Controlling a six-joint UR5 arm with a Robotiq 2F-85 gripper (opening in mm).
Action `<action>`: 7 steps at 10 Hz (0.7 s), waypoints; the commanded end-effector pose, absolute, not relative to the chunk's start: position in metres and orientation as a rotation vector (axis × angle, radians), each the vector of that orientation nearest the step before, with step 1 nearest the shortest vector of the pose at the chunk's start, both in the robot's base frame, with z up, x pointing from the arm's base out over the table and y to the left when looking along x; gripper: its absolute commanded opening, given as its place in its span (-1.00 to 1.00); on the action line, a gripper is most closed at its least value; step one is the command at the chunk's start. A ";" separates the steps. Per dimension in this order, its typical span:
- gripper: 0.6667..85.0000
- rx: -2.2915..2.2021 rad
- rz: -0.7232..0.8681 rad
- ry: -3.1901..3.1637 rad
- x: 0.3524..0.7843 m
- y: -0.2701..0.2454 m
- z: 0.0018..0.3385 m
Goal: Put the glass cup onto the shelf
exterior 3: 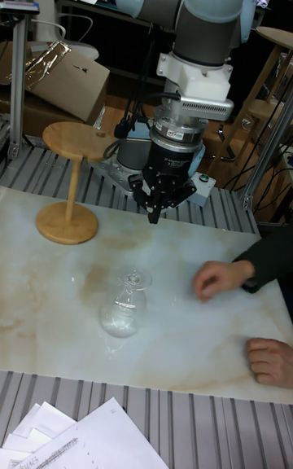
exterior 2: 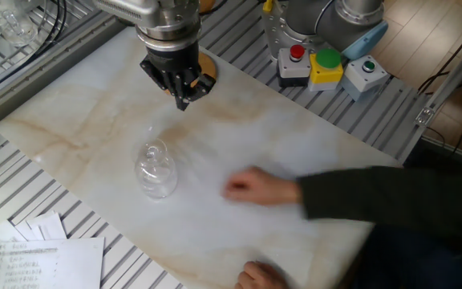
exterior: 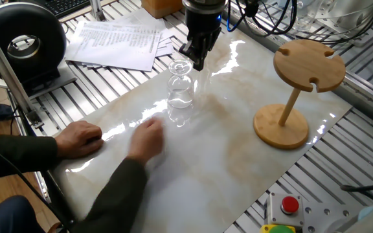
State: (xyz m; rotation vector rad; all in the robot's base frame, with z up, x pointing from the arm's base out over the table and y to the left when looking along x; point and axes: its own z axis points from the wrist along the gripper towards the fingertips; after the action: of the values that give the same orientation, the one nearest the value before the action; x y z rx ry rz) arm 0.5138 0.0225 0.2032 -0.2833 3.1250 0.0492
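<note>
The glass cup (exterior: 180, 96) stands upside down on the marble board, foot up, also seen in the other fixed view (exterior 2: 155, 170) and the tall view (exterior 3: 125, 309). My gripper (exterior: 197, 63) hangs empty just to the right of and above it, fingertips drawn together to a point (exterior 2: 183, 101) (exterior 3: 154, 214). It does not touch the glass. The bamboo shelf (exterior: 308, 65) stands at the right of the board, with its slotted disc top on a thin post and round base (exterior 3: 66, 223). In the other fixed view it is mostly hidden behind the gripper.
A person's hand (exterior: 146, 140) hovers over the board near the glass (exterior 2: 257, 189); a second hand (exterior: 79, 138) rests at the board's edge. Papers (exterior: 115, 43) lie behind the board. A button box (exterior 2: 327, 66) sits near the arm's base.
</note>
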 end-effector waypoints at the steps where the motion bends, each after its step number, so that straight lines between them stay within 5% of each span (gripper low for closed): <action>1: -0.98 -0.261 0.057 3.131 0.522 0.023 0.209; 4: 0.40 -0.504 0.059 3.137 0.523 0.004 0.210; 7: 0.59 -0.517 0.052 3.125 0.540 0.000 0.207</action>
State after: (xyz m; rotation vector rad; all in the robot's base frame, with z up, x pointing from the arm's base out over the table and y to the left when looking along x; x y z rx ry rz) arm 0.5300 0.0038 0.2066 -0.4647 3.1332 0.0418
